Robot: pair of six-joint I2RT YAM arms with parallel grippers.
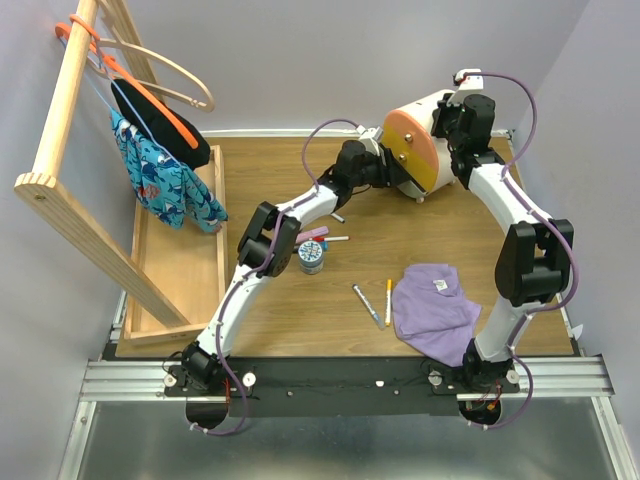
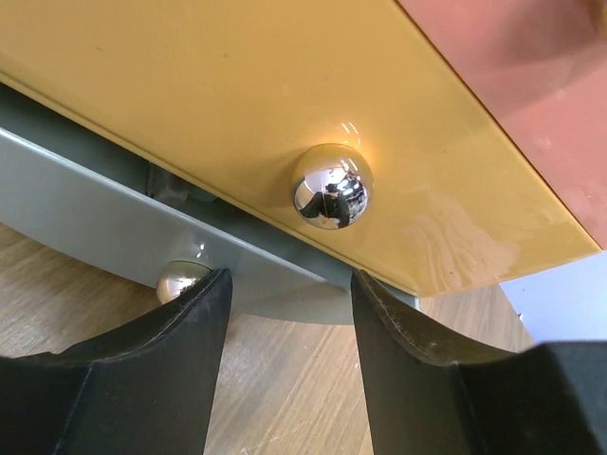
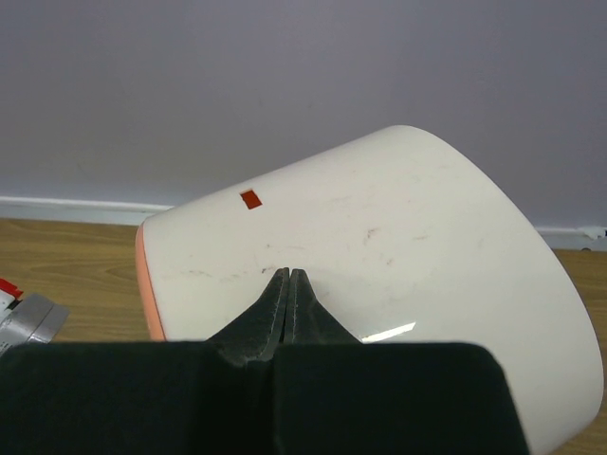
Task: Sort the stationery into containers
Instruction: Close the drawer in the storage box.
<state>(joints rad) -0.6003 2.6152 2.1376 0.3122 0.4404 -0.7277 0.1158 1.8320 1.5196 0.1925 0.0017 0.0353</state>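
Left claw (image 2: 289, 284) parted under yellow drawer (image 2: 237, 104) edge (knob (image 2: 331, 186) apparently free).

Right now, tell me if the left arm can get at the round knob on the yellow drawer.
Probably yes. The left gripper stands open right at the yellow drawer, the knob just beyond the gap between its fingers, with nothing in between. A short advance should do.

At least three pens (image 1: 368, 305), one jar (image 1: 311, 258), one cloth (image 1: 432, 305), one drawer unit (image 1: 418, 108).
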